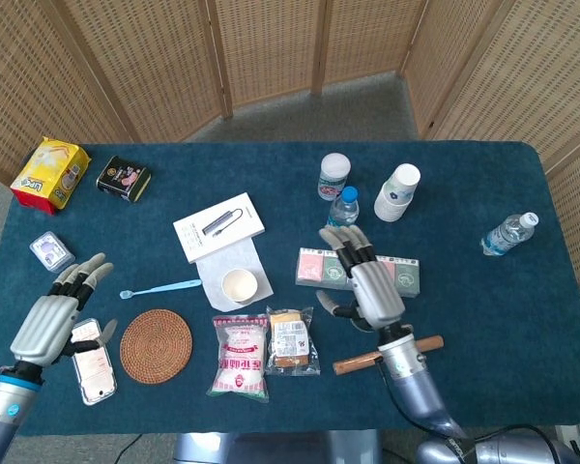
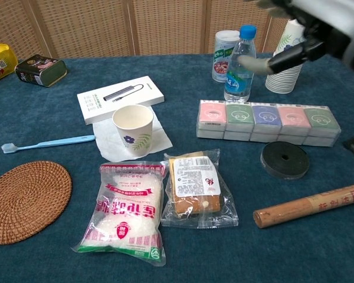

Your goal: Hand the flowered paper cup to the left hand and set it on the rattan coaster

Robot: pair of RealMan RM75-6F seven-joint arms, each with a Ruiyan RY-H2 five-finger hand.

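The flowered paper cup (image 1: pixel 239 286) (image 2: pixel 133 129) stands upright on a white napkin (image 2: pixel 155 143), held by neither hand. Left of it and nearer me lies the round rattan coaster (image 1: pixel 156 345) (image 2: pixel 23 200) with nothing on it. My right hand (image 1: pixel 367 281) (image 2: pixel 318 26) is open with fingers spread, raised over the row of coloured boxes (image 1: pixel 362 272), well to the right of the cup. At the table's left edge my left hand (image 1: pixel 56 315) is open and flat, left of the coaster; the chest view does not show it.
A white box (image 1: pixel 218 226) and a blue toothbrush (image 1: pixel 160 287) lie by the cup. Two snack bags (image 1: pixel 241 358) sit in front of it. A cup stack (image 1: pixel 397 191), bottles (image 1: pixel 342 211), a black disc (image 2: pixel 285 160), a wooden roller (image 2: pixel 310 204) and a phone (image 1: pixel 93 362) are also there.
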